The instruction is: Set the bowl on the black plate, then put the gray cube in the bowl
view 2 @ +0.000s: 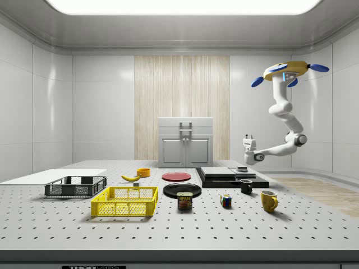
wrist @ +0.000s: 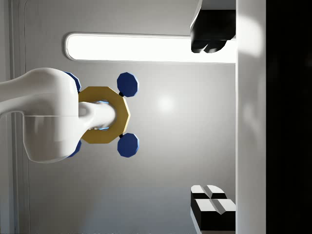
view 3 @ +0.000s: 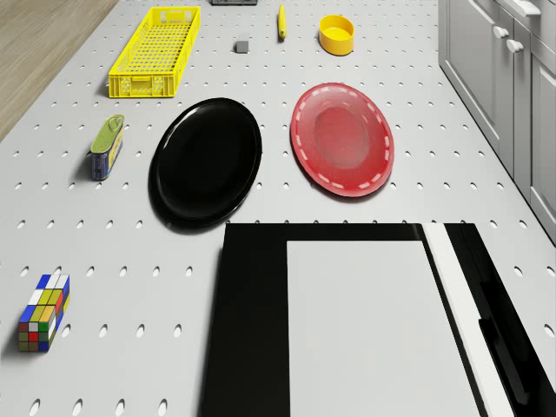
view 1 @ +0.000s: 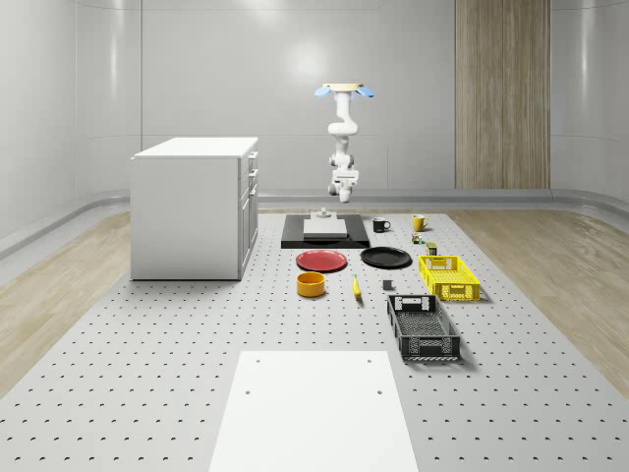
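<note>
The yellow bowl (view 1: pixel 312 284) (view 3: pixel 336 34) stands upright on the perforated table, just in front of the red plate (view 1: pixel 322 261). The black plate (view 1: pixel 385 258) (view 3: pixel 207 161) lies bare beside the red plate. The small gray cube (view 1: pixel 387 285) (view 3: pixel 242 45) sits on the table near the yellow basket. The drone (view 1: pixel 344 90) (view 2: pixel 289 72) hovers high over the black platform at the table's far end. My gripper (view 1: pixel 344 180) (view 2: pixel 247 138) (wrist: pixel 209 118) hangs above that platform, open and empty, turned up toward the drone and far from the bowl.
A white cabinet (view 1: pixel 197 206) stands at the whole-scene view's left. A yellow basket (view 1: pixel 449 276), a black basket (view 1: pixel 422 326), a banana (view 1: pixel 356 286), a can (view 3: pixel 107 146), a Rubik's cube (view 3: pixel 43 313) and two mugs (view 1: pixel 380 224) (view 1: pixel 419 222) are spread over the table.
</note>
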